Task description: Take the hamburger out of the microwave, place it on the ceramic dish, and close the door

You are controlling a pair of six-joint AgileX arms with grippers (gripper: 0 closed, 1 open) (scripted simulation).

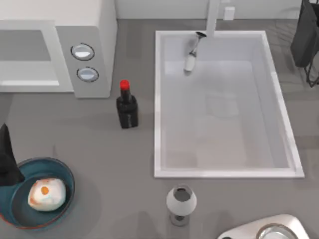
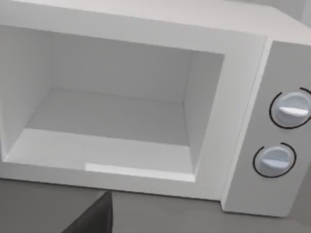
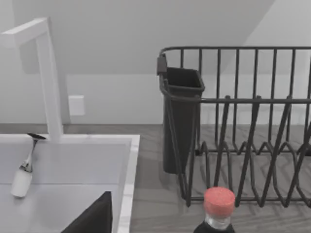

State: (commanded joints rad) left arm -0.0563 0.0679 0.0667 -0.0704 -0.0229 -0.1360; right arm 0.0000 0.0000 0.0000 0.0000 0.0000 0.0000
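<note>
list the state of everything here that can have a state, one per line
microwave: open, cavity empty
hamburger: out of the microwave, resting in the ceramic dish
ceramic dish: on the table's near left, holding the hamburger
dark bottle: upright, red cap on
goblet: upright, in front of the sink
sink: dry, a wine glass lying on its side inside
left gripper: at the dish's left edge
</note>
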